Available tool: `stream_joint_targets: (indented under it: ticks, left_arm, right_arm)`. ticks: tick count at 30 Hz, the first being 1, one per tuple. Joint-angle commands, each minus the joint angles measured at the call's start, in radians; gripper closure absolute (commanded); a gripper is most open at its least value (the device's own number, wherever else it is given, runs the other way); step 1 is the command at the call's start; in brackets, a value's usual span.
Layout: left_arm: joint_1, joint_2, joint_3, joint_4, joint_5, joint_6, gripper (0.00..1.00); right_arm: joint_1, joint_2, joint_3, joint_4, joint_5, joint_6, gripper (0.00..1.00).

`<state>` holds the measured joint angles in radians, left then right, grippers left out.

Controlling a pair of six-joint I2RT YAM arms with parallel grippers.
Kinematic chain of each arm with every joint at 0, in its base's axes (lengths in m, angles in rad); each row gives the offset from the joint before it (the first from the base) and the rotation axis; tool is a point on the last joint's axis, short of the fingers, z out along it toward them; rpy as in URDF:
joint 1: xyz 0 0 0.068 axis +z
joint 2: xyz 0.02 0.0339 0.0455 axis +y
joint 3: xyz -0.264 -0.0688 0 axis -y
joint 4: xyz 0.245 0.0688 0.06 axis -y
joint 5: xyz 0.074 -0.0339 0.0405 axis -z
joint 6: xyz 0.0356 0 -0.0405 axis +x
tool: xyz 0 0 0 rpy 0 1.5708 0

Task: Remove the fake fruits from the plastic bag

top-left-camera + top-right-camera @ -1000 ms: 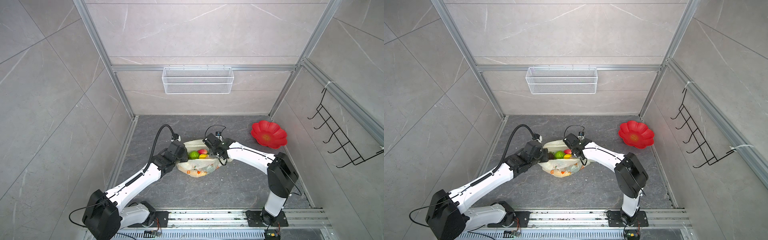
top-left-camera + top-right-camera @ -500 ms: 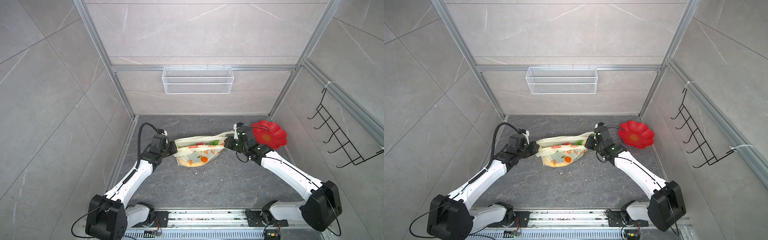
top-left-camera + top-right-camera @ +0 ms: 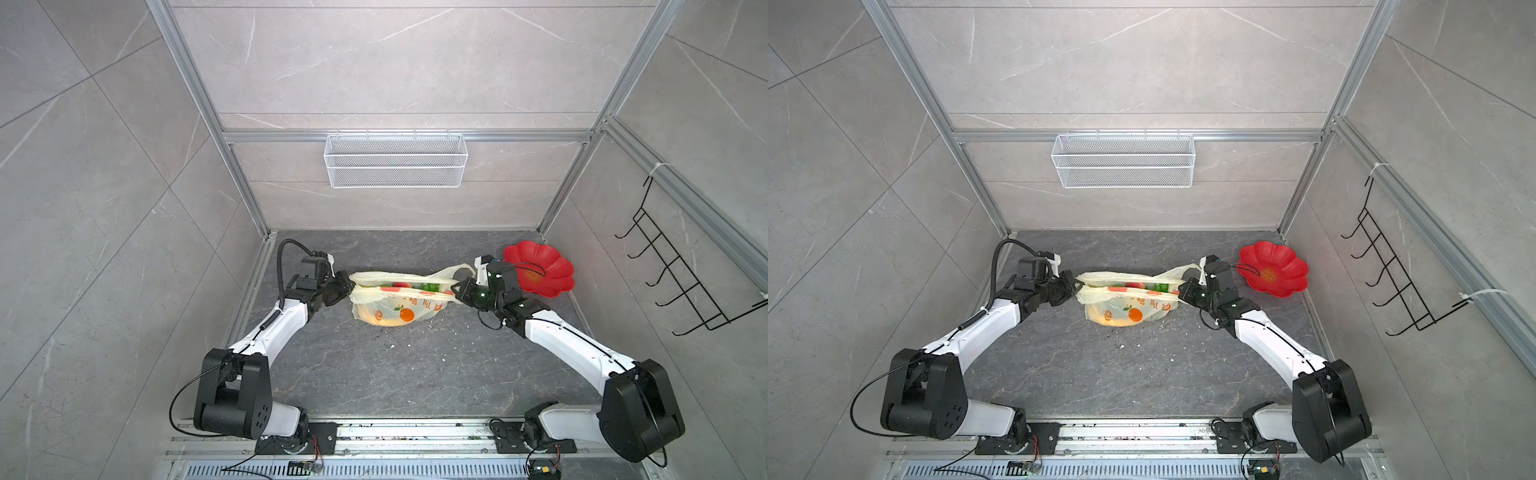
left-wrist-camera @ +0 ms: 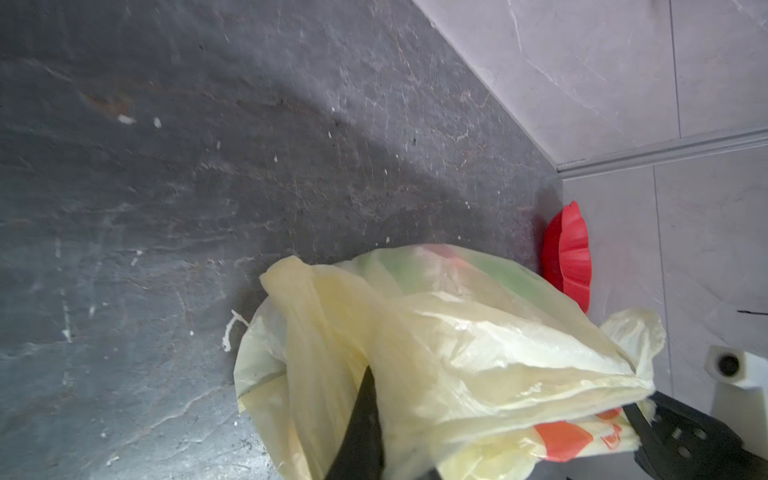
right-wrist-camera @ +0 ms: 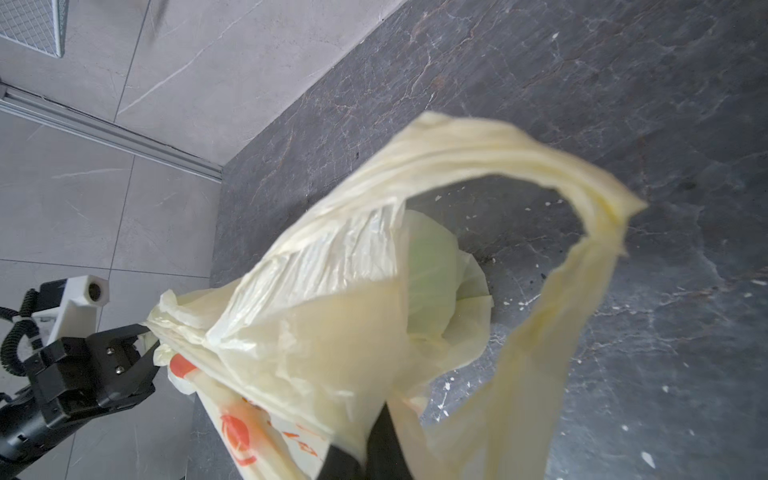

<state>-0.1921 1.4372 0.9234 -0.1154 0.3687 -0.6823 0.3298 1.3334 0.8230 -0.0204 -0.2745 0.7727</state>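
Pale cream-yellow film with orange fruit prints: your plastic bag (image 3: pixel 397 305) is stretched between both arms over the middle of the dark stone worktop (image 3: pixel 395 374), its belly sagging onto it.

Your left end effector (image 3: pixel 347 287) is clamped on the bag's left rim. The right wrist view shows its black fingers (image 5: pixel 124 349) pinched together on bunched film.

Your right end effector (image 3: pixel 458 289) is closed on the opposite rim. One loop handle (image 3: pixel 446 272) flops free just beside it.

The bag's mouth is pulled into a narrow slit facing up. The fake fruits (image 3: pixel 428 286) are inside: something red and something green show through the slit in both top views, and a yellow-orange mass presses against the lower film. The wrist views give only green and red blurs through the plastic, so you cannot tell which fruits they are.

The red flower-shaped plate (image 3: pixel 540 272) lies behind your right wrist, near the back right corner and apart from the bag.
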Motion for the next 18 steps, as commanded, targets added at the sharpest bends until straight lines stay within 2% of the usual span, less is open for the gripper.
stream_joint_targets:
  ticks: [1,6,8,13,18]
  left_arm:
    - [0.016,0.040,0.048,0.040,-0.120,0.024,0.99]
    - [-0.102,0.074,0.159,-0.111,-0.220,0.093,0.80]
    - [-0.112,0.066,0.173,-0.173,-0.266,0.075,0.63]
    - [-0.136,0.006,0.182,-0.313,-0.391,0.026,0.33]
    - [-0.170,-0.049,0.164,-0.366,-0.441,-0.006,0.21]
  right_arm:
    - [-0.037,0.019,-0.059,0.074,0.003,0.077,1.00]
    - [0.050,0.025,-0.085,0.099,0.088,0.082,1.00]
    - [0.084,0.013,-0.096,0.099,0.126,0.076,1.00]
    - [0.144,-0.024,-0.121,0.079,0.208,0.053,1.00]
    - [0.200,-0.053,-0.140,0.069,0.263,0.027,1.00]
